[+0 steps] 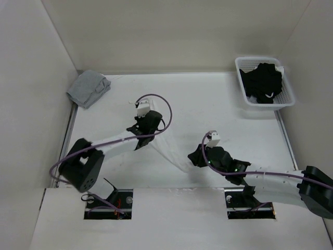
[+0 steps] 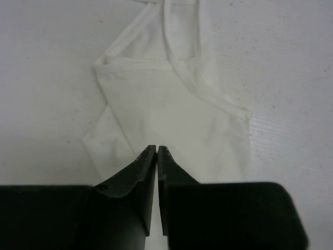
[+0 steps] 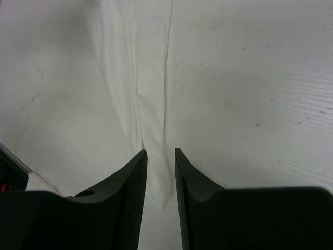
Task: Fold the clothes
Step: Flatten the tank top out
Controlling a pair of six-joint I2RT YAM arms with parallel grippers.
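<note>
At the bottom of the top view, the left arm (image 1: 112, 146) and the right arm (image 1: 270, 179) are seen reaching up the frame over the white table (image 1: 218, 104). The white camisole (image 1: 169, 153) is stretched as a narrow diagonal band at centre frame, between the two grippers. At upper right, a white basket (image 1: 265, 105) of black garments (image 1: 263, 80) is seen, and at upper left a grey cloth bundle (image 1: 88, 87).

In the left wrist view, the left gripper (image 2: 157, 148) is shown with its jaws drawn almost together and their tips raised over the camisole below the armhole edge; no fold is judged to be pinched. In the right wrist view, the right gripper (image 3: 161, 152) is released, its jaws astride a strip of the cloth without clamping it.

The fabric is judged light, limp and easily creased, so sagging and bunching are to be expected when it is lifted. Hold is best taken at the bound edges or corners, not at the narrow straps.
</note>
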